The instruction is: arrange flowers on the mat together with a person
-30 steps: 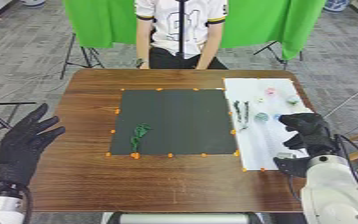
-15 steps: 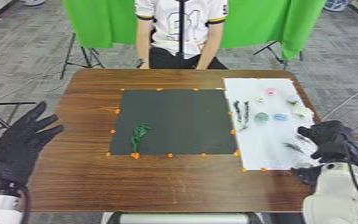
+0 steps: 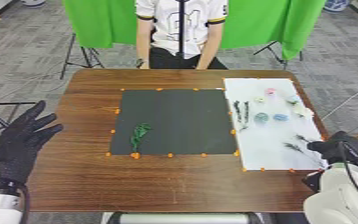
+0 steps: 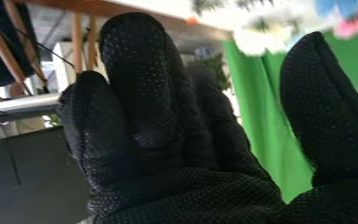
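Dark Mat point(image 3: 180, 112) Bears a Green Sprig point(image 3: 140, 134), White Mat point(image 3: 260, 142) Bears the Other Blooms and Stems

The brown wooden table point(image 3: 175, 185) spans the scene, with a green curtain point(image 3: 264, 25) hanging beyond its far edge. The dark mat lies around the middle of the table, and the narrower white mat lies just to its right.

At the near left, the left hand point(image 3: 14, 147) is released, its fingers extended and its thumb apart. At the near right, the right hand point(image 3: 342, 150) is beside the near right part of the white mat. In the right wrist view it is only partly open, fingers curled in.

The green sprig lies on the near left part of the dark mat. On the white mat, two slender dark stems point(image 3: 246, 112) lie side by side near the left edge. Two feathery sprigs point(image 3: 293, 147) lie at the near right, close to the right hand. A white flower point(image 3: 302, 111) is by the right edge, with a blue-green bloom point(image 3: 262, 118) and a blue flower point(image 3: 280, 117) next to each other farther left. A pink flower point(image 3: 270, 91) sits toward the far end, near a cream flower point(image 3: 260, 99). Small orange markers point(image 3: 135, 155) dot the mats' edges.
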